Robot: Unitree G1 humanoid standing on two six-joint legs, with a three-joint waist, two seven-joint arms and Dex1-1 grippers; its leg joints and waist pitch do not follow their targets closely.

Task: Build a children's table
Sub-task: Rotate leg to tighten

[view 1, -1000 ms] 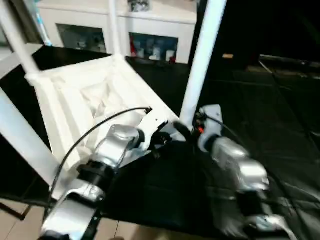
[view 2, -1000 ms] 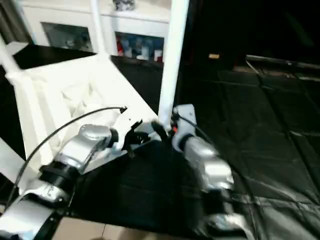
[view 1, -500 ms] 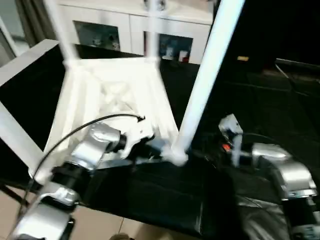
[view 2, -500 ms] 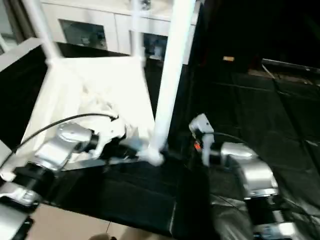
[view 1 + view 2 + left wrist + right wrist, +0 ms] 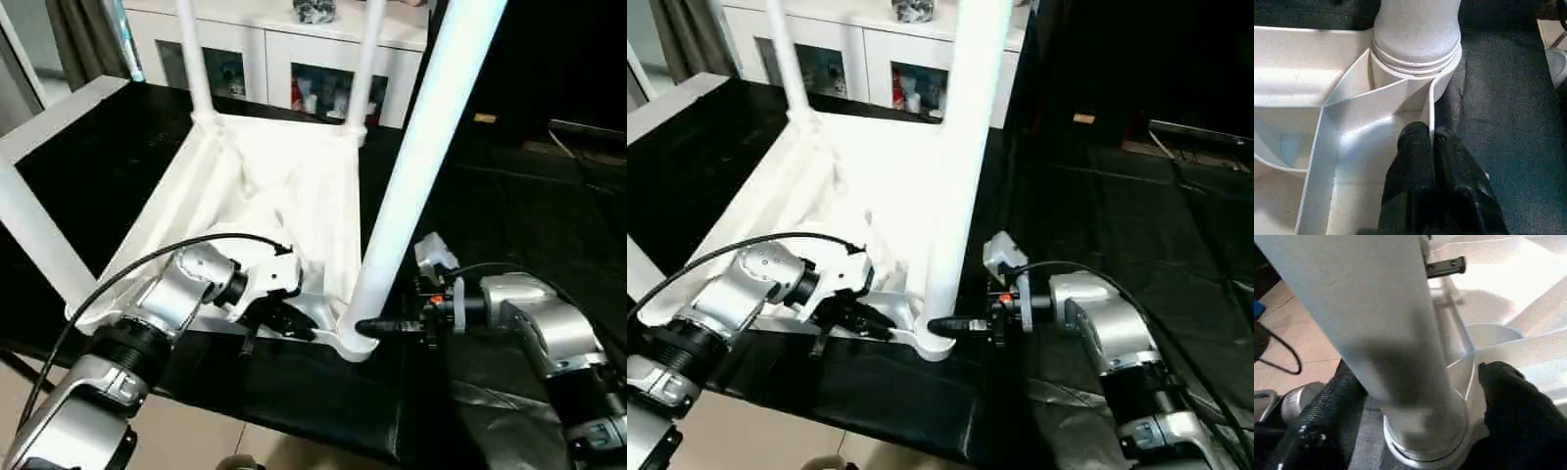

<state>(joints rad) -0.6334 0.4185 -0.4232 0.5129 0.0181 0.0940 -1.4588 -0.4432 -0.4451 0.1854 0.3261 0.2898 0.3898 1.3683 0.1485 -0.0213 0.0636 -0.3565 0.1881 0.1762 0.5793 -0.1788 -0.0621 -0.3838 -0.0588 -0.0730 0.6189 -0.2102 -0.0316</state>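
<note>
Left eye view: an upturned white tabletop (image 5: 284, 186) is seen lying on a black surface (image 5: 509, 225), ribbed underside up, with white legs (image 5: 421, 166) standing in its corner sockets. The left tool (image 5: 1429, 142) is pressed shut against a rib beside the near socket. The right tool (image 5: 1415, 396) is spread wide around the base of the near leg, one finger on each side.
</note>
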